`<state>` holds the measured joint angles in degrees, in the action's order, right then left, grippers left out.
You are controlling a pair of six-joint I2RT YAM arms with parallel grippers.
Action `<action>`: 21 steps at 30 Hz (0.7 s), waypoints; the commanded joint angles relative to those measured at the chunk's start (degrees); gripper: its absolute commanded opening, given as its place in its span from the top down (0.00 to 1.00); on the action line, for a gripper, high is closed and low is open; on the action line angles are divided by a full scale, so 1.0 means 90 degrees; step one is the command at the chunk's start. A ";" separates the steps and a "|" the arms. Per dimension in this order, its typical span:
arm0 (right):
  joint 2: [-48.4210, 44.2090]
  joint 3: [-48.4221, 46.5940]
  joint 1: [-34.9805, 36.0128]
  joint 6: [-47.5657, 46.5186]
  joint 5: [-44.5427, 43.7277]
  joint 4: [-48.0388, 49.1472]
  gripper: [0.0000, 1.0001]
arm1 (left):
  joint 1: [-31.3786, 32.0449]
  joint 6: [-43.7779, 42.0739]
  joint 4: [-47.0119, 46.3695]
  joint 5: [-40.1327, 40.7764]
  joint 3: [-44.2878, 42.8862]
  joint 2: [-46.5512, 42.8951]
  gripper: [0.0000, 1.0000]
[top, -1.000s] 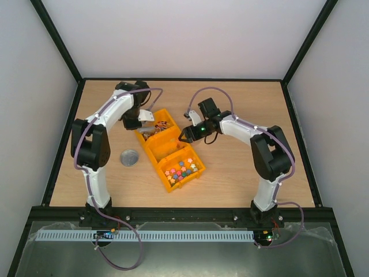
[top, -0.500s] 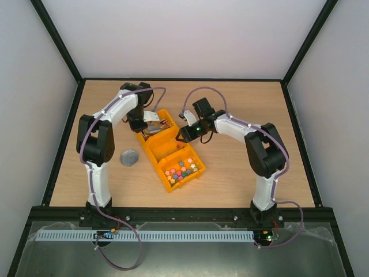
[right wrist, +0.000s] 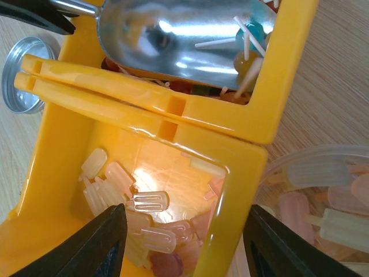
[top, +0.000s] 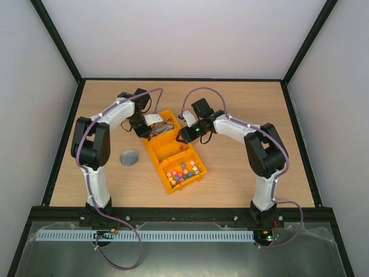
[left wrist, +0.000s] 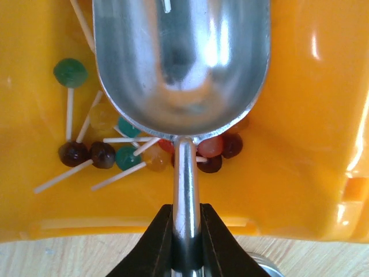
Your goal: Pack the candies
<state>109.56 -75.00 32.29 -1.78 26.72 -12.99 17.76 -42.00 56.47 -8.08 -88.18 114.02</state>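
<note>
Close to the arm bases, a round metal lid (top: 129, 157) lies flat on the wooden surface (top: 242, 173), just left of a yellow tray (right wrist: 144, 95). The tray has three bins in a slanted row. The nearest bin holds small sweets (top: 183, 171) in many colours. The middle bin holds pale sweets (right wrist: 151, 202) shaped like ice pops on little sticks.

The right tool (right wrist: 184, 231) hangs over the middle bin. Its two black fingers (right wrist: 109, 242) are wide apart and hold nothing, and a corner of that bin shows between them. I cannot tell if they touch the bin. Just to the right of the tray, a clear tub (right wrist: 323, 190) holds more pale ice pop sweets.

The farthest bin holds the candies (left wrist: 102, 154). They are lollipops with brown, green, red and yellow heads on white sticks. They lie in a heap on the bin floor against its wall. A shiny metal scoop (left wrist: 181, 63) lies over the heap, and a few lollipops sit at its open end.

The left tool (left wrist: 185, 225) is clamped on the thin handle of the scoop, one finger on each side
</note>
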 commanded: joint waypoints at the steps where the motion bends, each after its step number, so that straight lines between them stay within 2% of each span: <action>1: -0.0061 -0.0164 0.0016 -0.0189 -0.0246 -0.0452 0.41 | -0.0160 0.0182 -0.0454 -0.0896 0.0401 -0.0276 0.98; 6: -0.0289 -0.0180 -0.0112 -0.0147 -0.0373 -0.0596 0.33 | -0.0522 0.0179 -0.0668 -0.1201 0.0576 -0.0451 0.98; 15: -0.0622 -0.0294 -0.0385 -0.0109 -0.0200 -0.0804 0.28 | -0.0808 -0.0324 -0.0651 -0.1088 0.1030 -0.0695 0.98; 21: -0.0854 -0.0238 -0.0420 -0.0197 0.0032 -0.0812 0.24 | -0.1169 -0.0665 -0.0745 -0.1331 0.1405 -0.0910 0.98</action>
<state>104.81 -76.20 28.49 -2.63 24.62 -17.12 9.54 -44.75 49.34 -18.04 -77.73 108.40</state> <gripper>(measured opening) 0.748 0.101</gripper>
